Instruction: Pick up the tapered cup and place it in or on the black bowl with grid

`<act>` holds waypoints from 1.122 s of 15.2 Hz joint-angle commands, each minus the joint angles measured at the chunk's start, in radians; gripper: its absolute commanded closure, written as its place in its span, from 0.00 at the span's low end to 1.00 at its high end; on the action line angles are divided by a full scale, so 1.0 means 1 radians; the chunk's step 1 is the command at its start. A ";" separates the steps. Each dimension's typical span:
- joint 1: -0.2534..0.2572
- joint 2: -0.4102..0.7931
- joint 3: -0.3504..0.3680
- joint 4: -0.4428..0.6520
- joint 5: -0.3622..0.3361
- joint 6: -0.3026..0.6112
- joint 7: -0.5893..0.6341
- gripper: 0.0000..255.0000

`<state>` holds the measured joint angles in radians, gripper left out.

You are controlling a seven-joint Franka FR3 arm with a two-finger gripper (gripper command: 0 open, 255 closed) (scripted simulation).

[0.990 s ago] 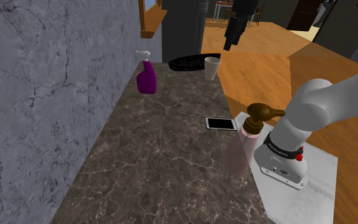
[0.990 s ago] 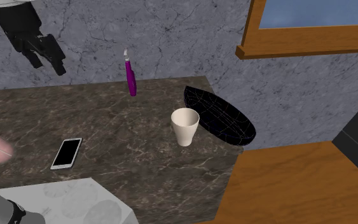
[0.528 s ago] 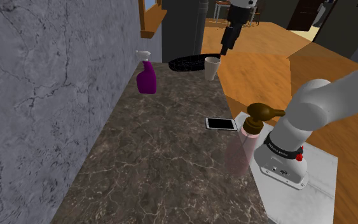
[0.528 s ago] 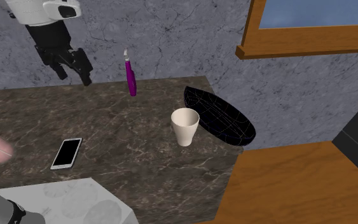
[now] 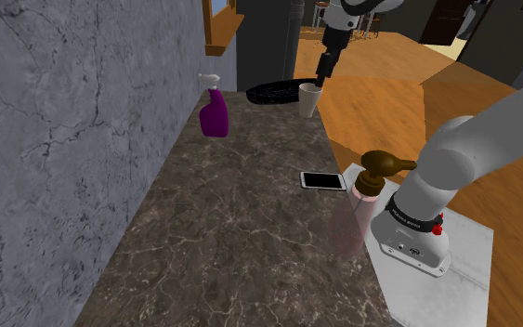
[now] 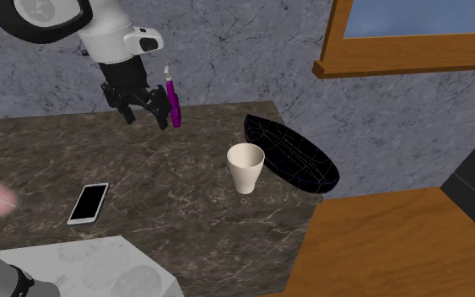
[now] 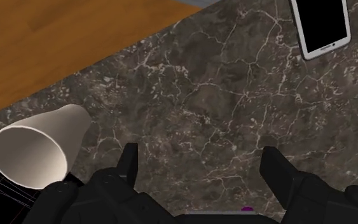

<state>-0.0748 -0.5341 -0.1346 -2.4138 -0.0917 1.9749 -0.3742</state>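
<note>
The tapered cup point(image 6: 246, 167) is cream-white and stands upright on the dark marble counter. Right behind it lies the black bowl with grid point(image 6: 294, 156), a shallow wire-patterned dish. In the shoulder view the cup point(image 5: 309, 98) and the bowl point(image 5: 273, 92) sit at the counter's far end. My black gripper point(image 6: 147, 116) hangs open in the air above the counter, off to the cup's left in the second exterior view, with nothing between its fingers. From the wrist, the gripper point(image 7: 203, 164) points down at bare marble, and the cup point(image 7: 37, 146) lies beyond one finger point(image 7: 130, 162).
A purple spray bottle point(image 6: 174, 101) stands by the stone wall behind my gripper. A phone point(image 6: 89, 202) lies flat nearer the stand. A pink soap dispenser point(image 5: 361, 200) with a brown pump stands at the counter's edge. Wooden floor point(image 5: 380, 102) lies beyond that edge.
The arm has swung toward the cup, rightward and lower in the second exterior view. The fingers have stayed open. The cup and the bowl have not moved.
</note>
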 commanded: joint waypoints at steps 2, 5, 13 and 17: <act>-0.009 0.095 -0.036 0.016 -0.021 0.089 -0.052 0.00; -0.017 0.192 -0.071 0.052 -0.032 0.162 -0.105 0.00; -0.037 0.473 -0.148 0.204 -0.007 0.319 -0.258 0.00; -0.047 0.559 -0.160 0.243 0.016 0.370 -0.301 0.00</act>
<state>-0.1212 0.0131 -0.2945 -2.1697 -0.0780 2.3322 -0.6715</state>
